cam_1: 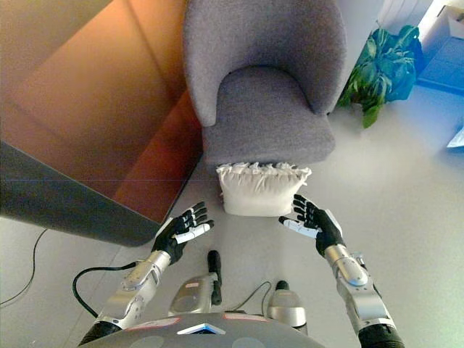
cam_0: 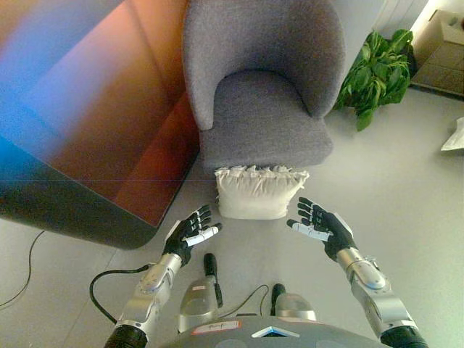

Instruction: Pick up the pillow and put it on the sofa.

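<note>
A cream pillow (cam_0: 259, 193) with a frilled top edge stands on the floor against the front of a grey armchair (cam_0: 262, 101). My left hand (cam_0: 190, 236) is open, just below and left of the pillow, apart from it. My right hand (cam_0: 321, 225) is open, just right of the pillow's lower right corner, palm turned toward it. In the right eye view the pillow (cam_1: 261, 190) sits between the left hand (cam_1: 180, 232) and the right hand (cam_1: 312, 223). Neither hand touches it.
A large dark table or cabinet (cam_0: 80, 123) with a glossy top fills the left. A green potted plant (cam_0: 377, 76) stands to the right of the armchair. Cardboard boxes (cam_0: 444, 51) stand at the far right.
</note>
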Controlling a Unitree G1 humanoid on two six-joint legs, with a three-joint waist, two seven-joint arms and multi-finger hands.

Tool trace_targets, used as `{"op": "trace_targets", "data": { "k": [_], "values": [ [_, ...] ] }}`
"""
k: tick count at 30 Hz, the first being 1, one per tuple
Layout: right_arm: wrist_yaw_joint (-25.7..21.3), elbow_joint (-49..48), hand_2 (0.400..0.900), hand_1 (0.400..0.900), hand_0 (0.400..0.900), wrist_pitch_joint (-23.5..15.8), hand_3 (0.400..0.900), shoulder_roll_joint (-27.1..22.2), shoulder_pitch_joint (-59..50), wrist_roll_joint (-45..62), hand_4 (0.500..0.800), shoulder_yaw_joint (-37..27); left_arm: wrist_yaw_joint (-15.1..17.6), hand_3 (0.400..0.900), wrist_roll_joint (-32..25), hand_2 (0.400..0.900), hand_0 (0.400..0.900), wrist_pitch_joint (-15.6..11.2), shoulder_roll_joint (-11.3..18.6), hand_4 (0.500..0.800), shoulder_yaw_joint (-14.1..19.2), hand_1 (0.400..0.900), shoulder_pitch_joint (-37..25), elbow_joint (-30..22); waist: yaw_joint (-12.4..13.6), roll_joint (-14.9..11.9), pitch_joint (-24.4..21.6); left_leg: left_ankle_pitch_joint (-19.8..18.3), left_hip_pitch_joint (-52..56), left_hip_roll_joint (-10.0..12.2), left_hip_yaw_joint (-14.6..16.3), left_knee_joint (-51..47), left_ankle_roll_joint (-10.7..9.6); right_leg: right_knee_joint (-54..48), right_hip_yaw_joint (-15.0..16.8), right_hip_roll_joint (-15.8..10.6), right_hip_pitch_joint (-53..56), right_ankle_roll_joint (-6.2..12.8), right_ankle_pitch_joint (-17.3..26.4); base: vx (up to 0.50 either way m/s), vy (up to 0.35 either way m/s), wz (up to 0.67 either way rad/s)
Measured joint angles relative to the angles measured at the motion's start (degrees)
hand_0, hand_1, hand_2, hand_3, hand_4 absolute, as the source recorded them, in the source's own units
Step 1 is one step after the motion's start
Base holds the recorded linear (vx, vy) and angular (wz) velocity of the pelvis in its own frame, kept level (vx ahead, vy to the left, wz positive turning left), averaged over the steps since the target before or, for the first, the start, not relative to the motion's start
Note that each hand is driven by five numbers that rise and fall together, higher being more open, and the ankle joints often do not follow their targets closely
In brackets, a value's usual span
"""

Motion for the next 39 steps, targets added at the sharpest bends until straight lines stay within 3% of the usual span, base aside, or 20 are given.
{"op": "trace_targets", "data": {
  "k": [1, 2, 3, 5, 7, 9, 11, 12, 14, 17, 20, 22, 23, 25, 27, 28, 31, 34, 36, 39],
  "values": [
    [0.0, 0.0, 0.9, 0.9, 0.9, 0.0, 0.9, 1.2, -0.6, -0.4, 0.8, 0.3, 0.3, 0.9, 0.0, 0.9, 0.9, 0.0, 0.7, 0.8, 0.2, 0.9, -0.2, 0.0, 1.4, -0.7, 0.0, -1.1, -0.2, -0.1, 1.3, 1.1, 1.1, 1.5, -0.5, -0.8, -0.3, 0.15, -0.5, 0.45, 0.18, -0.17],
    [-0.1, 0.0, 0.9, 0.9, 0.9, -0.1, 0.9, 2.1, -0.7, -0.5, 0.8, 0.5, 0.8, 0.9, 0.0, 0.9, 0.9, 0.0, 1.7, 0.8, 0.3, 0.9, -0.6, 0.0, 1.2, -1.4, -0.2, -2.2, -1.2, -0.1, 1.4, 3.1, 1.3, 4.0, -1.6, -1.3, -0.2, -0.09, -2.2, 0.48, 0.181, -0.15],
    [0.0, 0.1, 0.9, 0.9, 0.9, -0.1, 0.9, 3.4, -0.7, -0.8, 0.8, 0.5, 1.0, 0.9, 0.0, 0.9, 0.9, 0.0, 2.7, 0.8, 0.4, 0.9, -1.2, 0.1, 1.6, -2.7, -0.6, -4.2, -2.1, -0.6, 1.6, 7.1, 1.2, 3.9, -2.3, -2.2, 0.5, 1.29, -3.9, 0.49, 0.198, -0.15],
    [-0.1, 0.3, 0.9, 0.9, 0.9, -0.2, 0.9, 4.4, -1.6, -0.9, 0.8, 0.7, 1.3, 0.9, 0.0, 0.9, 0.9, -0.1, 2.8, 0.8, 0.6, 0.9, -1.5, 0.1, 1.8, -3.3, -1.1, -7.6, -3.3, -1.1, 0.7, 11.6, 1.1, 3.3, -1.6, -2.7, 1.6, 2.21, -4.5, 0.44, 0.248, 0.06],
    [-0.3, 0.4, 0.9, 0.9, 0.9, -0.2, 0.9, 4.8, -1.9, -0.9, 0.8, 0.5, 1.3, 0.9, 0.0, 0.9, 0.9, -0.1, 2.7, 0.8, 0.2, 0.9, -1.9, 0.1, 1.4, -4.6, -2.1, -10.4, -3.8, -3.1, 0.2, 12.6, 1.9, 7.6, -1.1, -4.0, 0.1, 3.34, -6.4, 0.28, 0.316, 0.23],
    [-0.3, 0.3, 0.9, 0.9, 0.9, -0.2, 0.9, 4.3, -3.2, -1.4, 0.8, 0.4, 1.3, 0.9, 0.0, 0.9, 0.9, -0.1, 2.5, 0.8, 0.2, 0.9, -3.0, 0.0, 0.8, -4.1, -2.7, -10.0, -3.7, -3.9, 0.5, 11.5, 3.1, 21.1, 0.0, -5.6, -7.7, 2.86, -6.8, 0.26, 0.349, 0.19],
    [-0.8, 0.3, 0.9, 0.9, 0.9, -0.2, 0.9, 4.7, -3.6, -1.4, 0.8, 0.9, 1.6, 0.9, 0.0, 0.9, 0.9, -0.1, 3.4, 0.8, 0.0, 0.9, -4.3, 0.0, -0.8, -5.4, -2.4, -10.3, -2.0, -4.8, 0.9, 10.7, 4.1, 33.3, -0.1, -8.3, -12.2, 1.76, -5.7, 0.3, 0.281, 0.11],
    [-1.1, 0.4, 0.9, 0.9, 0.9, -0.1, 0.9, 5.0, -3.7, -1.5, 0.8, 1.6, 1.8, 0.9, 0.0, 0.9, 0.9, 0.0, 4.1, 0.8, -0.1, 0.9, -4.6, 0.1, -1.3, -5.8, -2.1, -10.3, 0.5, -5.4, 1.4, 8.8, 4.7, 39.0, -1.2, -10.1, -14.0, 1.21, -2.5, 0.31, 0.163, 0.12],
    [-1.1, 0.3, 0.9, 0.9, 0.9, -0.2, 0.9, 5.8, -3.8, -1.5, 0.8, 2.9, 2.3, 0.9, 0.0, 0.9, 0.9, -0.2, 5.3, 0.8, 0.3, 0.9, -4.9, -0.2, -1.8, -5.5, -2.0, -10.8, 3.8, -5.5, 2.2, 6.1, 5.6, 44.6, -3.2, -11.2, -17.3, 0.34, -0.3, 0.31, 0.023, 0.17],
    [-0.9, 0.0, 0.9, 0.9, 0.9, -0.3, 0.9, 5.4, -4.7, -1.8, 0.8, 3.8, 3.4, 0.9, 0.0, 0.9, 0.9, -0.2, 5.6, 0.8, 1.0, 0.9, -5.7, 0.1, -2.0, -3.9, -0.7, -10.4, 6.9, -5.3, 2.0, 3.3, 6.0, 40.7, -7.1, -9.7, -19.9, -0.29, -1.8, 0.28, -0.112, 0.23],
    [-1.7, 0.2, 0.9, 0.9, 0.9, -0.3, 0.9, 4.2, -5.0, -6.0, 0.8, 3.8, 3.4, 0.9, 0.0, 0.9, 0.9, -0.3, 5.2, 0.8, 0.0, 0.9, -6.0, 0.2, -2.4, -2.3, 0.7, -10.3, 7.7, -5.6, 1.3, 2.2, 5.8, 27.6, -8.3, -10.0, -20.3, 0.16, -1.3, 0.28, -0.299, 0.23],
    [-2.7, 0.4, 0.9, 0.9, 0.9, -0.3, 0.9, 3.4, -4.9, -9.8, 0.8, 3.9, 3.7, 0.9, 0.0, 0.9, 0.9, -0.3, 4.4, 0.8, -0.2, 0.9, -6.3, 1.0, -2.6, -2.4, 1.3, -10.2, 7.7, -5.7, 0.2, 1.7, 5.2, 15.5, -7.5, -10.3, -20.1, 3.26, 0.6, 0.35, -0.356, 0.45],
    [-3.6, 0.5, 0.9, 0.9, 0.9, -0.3, 0.9, 3.0, -5.2, -12.2, 0.8, 4.0, 4.1, 0.9, 0.0, 0.9, 0.9, -0.3, 4.4, 0.8, -0.3, 0.9, -6.4, 1.3, -2.8, -2.9, 1.4, -10.1, 7.6, -5.9, -0.7, 1.3, 4.4, 9.7, -5.4, -10.6, -20.0, 5.74, 2.5, 0.32, -0.305, 0.47],
    [-5.9, 1.3, 0.9, 0.9, 0.9, 0.1, 0.9, 2.1, -6.6, -18.5, 0.8, 3.9, 5.1, 0.9, 0.0, 0.9, 0.9, -0.4, 4.7, 0.8, 0.0, 0.9, -6.9, 1.8, -3.5, -4.7, 2.2, -9.9, 7.7, -6.8, -2.8, 0.9, 2.9, 5.3, -2.4, -12.2, -19.8, 7.16, 6.3, 0.21, -0.258, 0.42],
    [-8.3, 1.4, 0.9, 0.9, 0.9, 0.2, 0.9, 1.1, -6.8, -24.1, 0.8, 3.6, 6.1, 0.9, 0.0, 0.9, 0.9, -1.1, 6.0, 0.8, 0.1, 0.9, -7.4, 1.6, -3.8, -7.9, 2.4, -9.6, 7.6, -7.3, -5.2, 0.8, 0.4, 5.2, -1.6, -12.1, -19.1, 5.58, 7.9, 0.12, -0.301, 0.79],
    [-9.5, 2.2, 0.9, 0.9, 0.9, 0.1, 0.9, 0.5, -7.8, -25.7, 0.8, 3.7, 6.6, 0.9, -0.1, 0.9, 0.9, -1.5, 6.2, 0.8, -0.1, 0.9, -8.0, 2.1, -4.0, -8.3, 3.0, -9.8, 7.2, -6.4, -7.1, 1.2, -1.2, 6.2, -0.5, -11.3, -19.4, 3.41, 12.7, 0.1, -0.393, 1.14],
    [-13.0, 5.7, 0.9, 0.9, 0.9, 0.7, 0.9, -5.8, -14.1, -32.3, 0.8, 3.5, 8.3, 0.9, -1.8, 0.9, 0.9, -3.0, 3.9, 0.8, -1.9, 0.9, -11.3, 1.7, -3.9, -3.4, 5.0, -9.4, 2.0, -0.4, -11.3, 2.9, -3.2, 10.2, -5.8, -6.9, -22.3, -0.23, 10.1, 0.0, -0.232, 0.9],
    [-16.7, 6.5, 0.9, 0.9, 0.9, 1.5, 0.9, -11.1, -19.8, -37.9, 0.8, 2.0, 9.0, 0.9, -3.0, 0.9, 0.9, -4.0, 1.6, 0.8, -4.7, 0.9, -15.6, 1.3, -5.4, -1.1, 8.2, -7.2, -2.5, 1.8, -10.3, 3.7, -2.0, 14.3, -10.1, -6.8, -25.6, -2.22, 7.6, -0.09, -0.092, 0.53],
    [-18.7, 6.3, 0.9, 0.9, 0.9, 1.8, 0.9, -12.5, -23.1, -40.1, 0.8, 1.4, 9.1, 0.9, -4.0, 0.9, 0.9, -4.1, 1.5, 0.8, -5.9, 0.9, -18.4, 0.2, -5.6, -1.3, 10.4, -6.8, -5.3, 1.9, -8.5, 4.8, -2.7, 17.5, -10.0, -7.5, -29.2, -2.57, 6.5, -0.07, 0.013, -0.1],
    [-20.1, 6.3, 0.9, 0.9, 0.9, 1.7, 0.9, -12.3, -26.4, -42.0, 0.8, 1.5, 10.4, 0.9, -4.3, 0.9, 0.9, -5.0, 1.6, 0.8, -6.1, 0.9, -21.6, -0.1, -5.2, -1.7, 12.8, -6.6, -9.4, 1.2, -8.3, 5.9, -4.3, 20.6, -8.8, -8.8, -34.3, -2.2, 5.7, -0.1, 0.013, -0.01]
  ]
}}
